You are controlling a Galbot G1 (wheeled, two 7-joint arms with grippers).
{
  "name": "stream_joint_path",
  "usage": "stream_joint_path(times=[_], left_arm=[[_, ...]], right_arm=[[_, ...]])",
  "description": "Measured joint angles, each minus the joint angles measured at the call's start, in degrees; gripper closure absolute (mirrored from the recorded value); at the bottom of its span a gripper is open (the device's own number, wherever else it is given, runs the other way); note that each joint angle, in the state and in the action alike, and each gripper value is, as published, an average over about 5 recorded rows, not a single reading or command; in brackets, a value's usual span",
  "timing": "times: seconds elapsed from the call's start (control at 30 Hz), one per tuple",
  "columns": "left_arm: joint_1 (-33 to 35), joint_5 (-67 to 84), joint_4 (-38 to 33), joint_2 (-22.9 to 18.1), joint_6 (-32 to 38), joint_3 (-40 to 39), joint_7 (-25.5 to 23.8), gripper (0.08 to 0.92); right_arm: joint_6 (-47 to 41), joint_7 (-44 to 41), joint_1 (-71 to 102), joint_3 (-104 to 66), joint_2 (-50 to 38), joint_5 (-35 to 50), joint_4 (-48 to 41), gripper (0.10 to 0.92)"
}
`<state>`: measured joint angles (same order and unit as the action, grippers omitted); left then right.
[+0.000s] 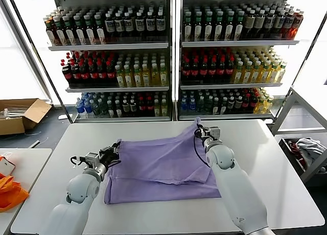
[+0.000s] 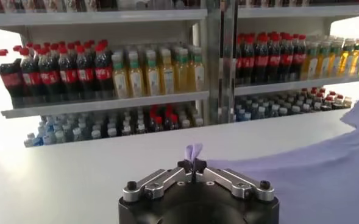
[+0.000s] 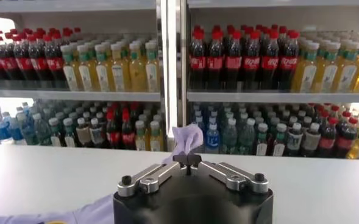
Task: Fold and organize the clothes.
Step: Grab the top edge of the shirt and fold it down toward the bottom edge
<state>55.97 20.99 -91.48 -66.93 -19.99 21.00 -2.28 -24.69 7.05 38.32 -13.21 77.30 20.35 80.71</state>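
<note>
A lavender shirt [image 1: 161, 166] lies spread on the white tabletop [image 1: 265, 158], partly folded over itself; the left tool [image 1: 115, 149] is clenched on its left corner; the right tool [image 1: 200, 131] pinches the far right corner, lifting it off the tabletop.

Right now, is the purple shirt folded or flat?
Partly folded: the shirt shows an overlapping layer, and both pincers, left and right, pinch its corners.
</note>
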Motion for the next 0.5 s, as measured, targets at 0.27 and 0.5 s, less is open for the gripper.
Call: stream_joint_path(times=[0.27,0.5], left_arm=[[3.03,-0.53,-3.55,0.42,1.51,0.96,0.36,0.913],[6.54,-1.45,-6.72,-0.18,2.89,1.28,0.51,0.913]], right_arm=[[0.67,1.13,5.97,-1.97,-0.35,-0.76,8.12,0.917],[1.22,2.34,14.13,-4.87,0.97,-3.10,15.20,0.917]])
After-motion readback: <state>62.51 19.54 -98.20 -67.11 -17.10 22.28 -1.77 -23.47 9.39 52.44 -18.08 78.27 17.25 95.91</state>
